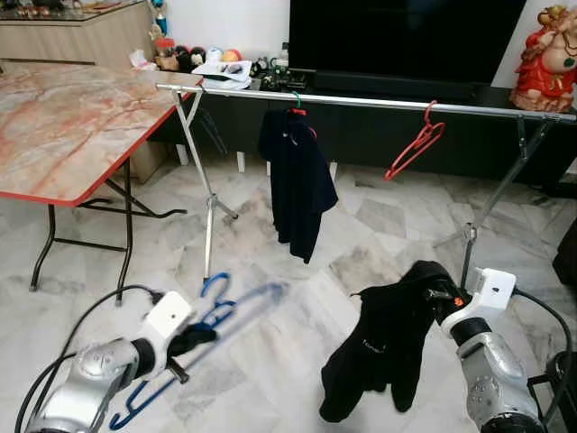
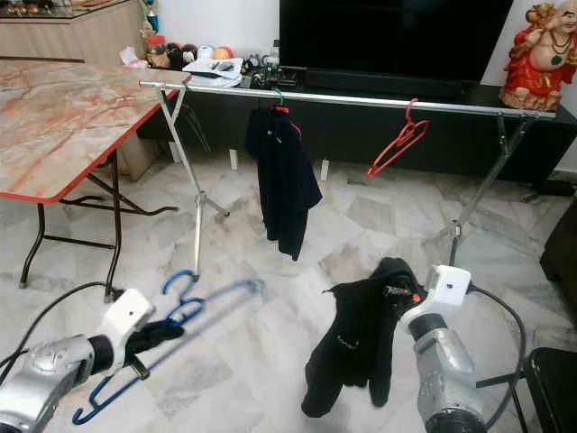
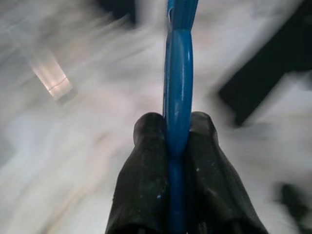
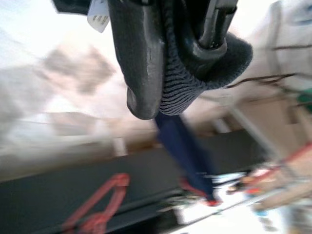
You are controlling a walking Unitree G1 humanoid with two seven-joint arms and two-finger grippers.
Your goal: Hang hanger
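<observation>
The blue hanger (image 1: 194, 329) sat pinched in my left claw (image 3: 178, 141), low over the floor, short of the rail (image 1: 361, 101). My right claw (image 1: 439, 293) gripped a black garment (image 1: 383, 347). I judged the hook needed lifting upright first.

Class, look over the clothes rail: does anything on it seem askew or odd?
Yes. The red hanger on the rail is empty and hangs tilted, swung off vertical. The dark shirt beside it hangs straight on its own hanger. Nothing looks spilled or broken.
</observation>
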